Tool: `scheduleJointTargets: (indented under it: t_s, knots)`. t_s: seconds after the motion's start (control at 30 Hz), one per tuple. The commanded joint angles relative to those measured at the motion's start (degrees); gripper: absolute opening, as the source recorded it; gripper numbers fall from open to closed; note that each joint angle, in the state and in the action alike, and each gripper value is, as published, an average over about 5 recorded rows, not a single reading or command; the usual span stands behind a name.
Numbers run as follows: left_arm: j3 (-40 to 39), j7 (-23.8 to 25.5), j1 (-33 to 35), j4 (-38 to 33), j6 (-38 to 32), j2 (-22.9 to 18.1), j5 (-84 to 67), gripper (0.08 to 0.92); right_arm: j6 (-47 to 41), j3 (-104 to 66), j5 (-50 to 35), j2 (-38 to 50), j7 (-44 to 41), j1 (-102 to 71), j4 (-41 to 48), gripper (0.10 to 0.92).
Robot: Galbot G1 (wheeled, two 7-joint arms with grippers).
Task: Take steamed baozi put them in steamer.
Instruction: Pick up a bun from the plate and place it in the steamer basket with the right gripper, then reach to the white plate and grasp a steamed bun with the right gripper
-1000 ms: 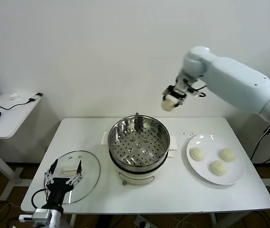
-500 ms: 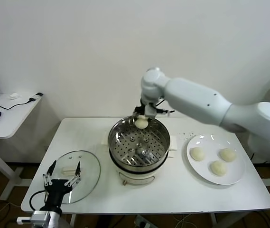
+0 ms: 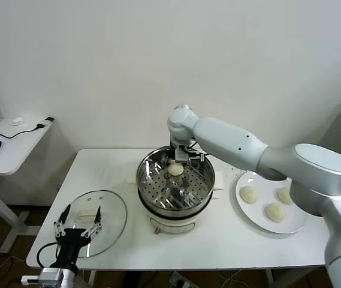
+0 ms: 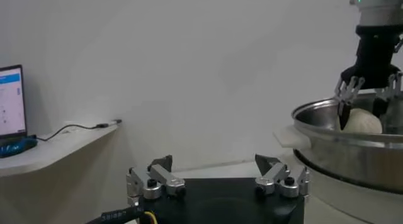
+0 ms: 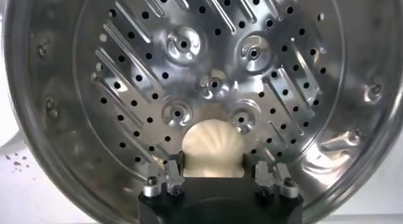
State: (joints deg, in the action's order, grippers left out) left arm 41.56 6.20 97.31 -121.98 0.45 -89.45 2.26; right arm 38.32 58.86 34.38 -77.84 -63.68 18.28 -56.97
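Item one: my right pincer (image 3: 177,163) hangs inside the steamer (image 3: 175,182), at its far side. Its fingers (image 5: 172,175) stand apart, flanking one baozi (image 5: 213,149) that sits on the perforated tray directly below them; whether the pads touch the dough I cannot tell.

Item two: three baozi (image 3: 250,194) lie on the white plate (image 3: 271,223), off to that pincer's right on the counter (image 3: 230,240).

Item three: my left pincer (image 3: 78,228), parked at the counter's near left edge, fingers wide apart and holding nothing, hovers over the glass lid (image 3: 110,204).
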Motion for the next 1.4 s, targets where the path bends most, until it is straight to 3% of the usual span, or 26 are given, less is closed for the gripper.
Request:
scheduleJointTargets:
  t_s: [0.03,0.13,0.43,0.53,0.7,0.87,1.1,1.4]
  knots:
    - [-0.1,-0.1,0.0,0.2,0.0,-0.1,0.1,0.823,-0.3,-0.3,-0.9,-0.9,-0.1,-0.5,1.5,0.75]
    - [-0.1,-0.1,0.1,0.3,0.0,-0.2,0.1,0.823,-0.1,-0.5,-2.3,0.0,-0.2,0.7,0.5,0.81]
    - [-0.2,-0.1,0.3,-0.6,0.6,-0.1,-1.1,0.823,-4.0,1.3,-17.8,11.8,-2.0,10.3,-9.4,0.823]
    - [-0.3,-0.1,0.4,-1.0,0.8,-0.1,-1.3,0.823,-9.6,6.5,-29.6,18.7,0.2,16.4,-12.2,0.823]
    - [-0.7,0.0,0.6,-1.5,0.7,0.1,-1.2,0.823,-24.5,22.1,-48.8,29.5,11.5,26.6,-16.3,0.823]
    - [-1.0,0.1,1.1,-2.1,-0.2,0.1,-1.3,0.823,-41.7,25.5,-61.3,38.9,10.8,26.2,-17.8,0.823]
    - [-1.3,0.2,1.5,-2.1,-0.5,0.2,-1.2,0.823,-52.9,16.4,-61.5,46.2,5.9,10.2,-13.2,0.823]
    - [-0.9,0.2,1.4,-1.4,-0.4,0.3,-0.7,0.823,-46.3,3.5,-45.8,41.3,-0.2,-5.1,0.2,0.823]
